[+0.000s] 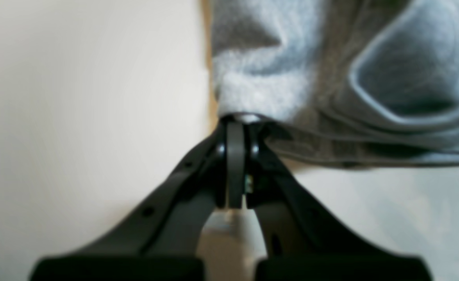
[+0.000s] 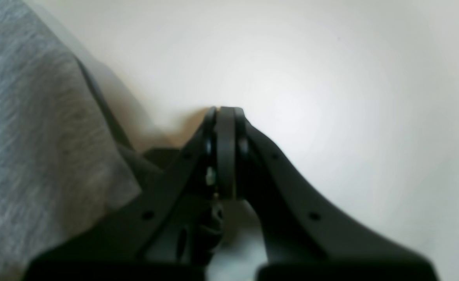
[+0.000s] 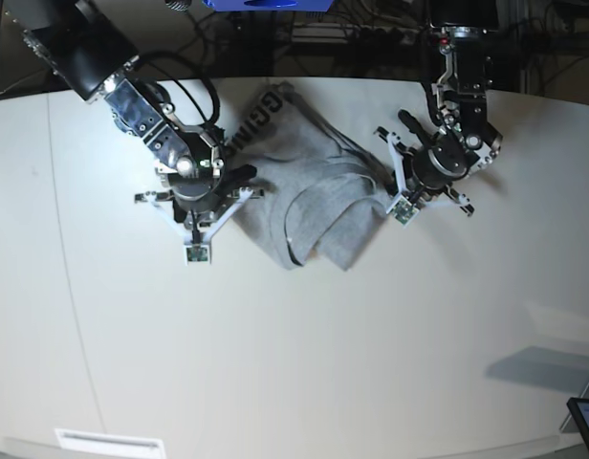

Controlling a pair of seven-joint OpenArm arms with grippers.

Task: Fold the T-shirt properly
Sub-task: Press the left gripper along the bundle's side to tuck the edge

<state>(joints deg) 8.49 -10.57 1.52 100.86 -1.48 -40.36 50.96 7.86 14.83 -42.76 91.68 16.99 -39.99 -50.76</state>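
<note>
Left gripper (image 1: 237, 121): jaws pressed together, pinching an edge of the T-shirt (image 3: 309, 191) | right gripper (image 2: 224, 111): jaws closed on a bit of the T-shirt, over the table (image 3: 275, 363) | T-shirt lay crumpled between both arms, black letters visible at its far corner.

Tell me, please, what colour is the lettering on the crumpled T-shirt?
Black block lettering on the heather-grey cotton T-shirt; it shows best in the base view.
</note>
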